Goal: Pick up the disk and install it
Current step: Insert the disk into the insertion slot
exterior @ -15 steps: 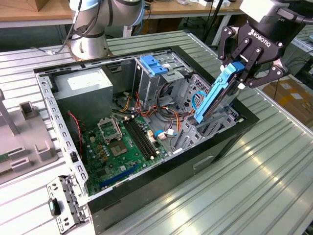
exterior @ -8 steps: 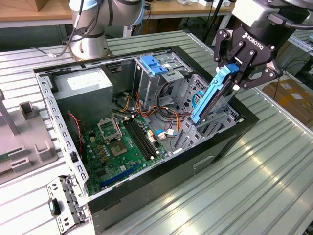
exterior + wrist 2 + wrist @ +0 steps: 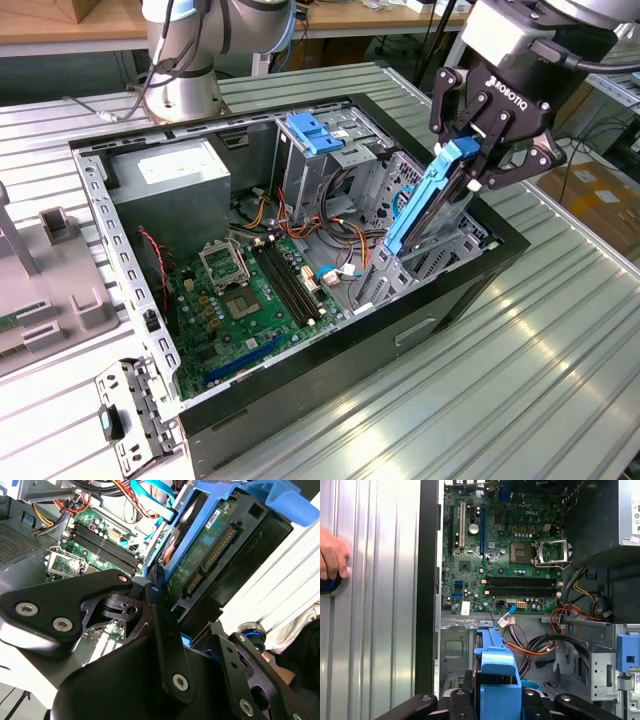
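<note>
Upper right of the exterior view: black gripper (image 3: 470, 165) clamped tight on the blue top end of the disk (image 3: 425, 205), held edge-on and steeply tilted, lower end down inside the open computer case (image 3: 330, 370) near its right wall. Inside the case: green motherboard (image 3: 235, 300) on the floor at lower left, grey power supply (image 3: 165, 190) at upper left, metal drive cage (image 3: 318, 140) with blue cap at the back, bundled cables (image 3: 345, 235) between. In the first wrist view, a person's hand (image 3: 332, 555) on the ribbed table (image 3: 380, 605) outside the case.
</note>
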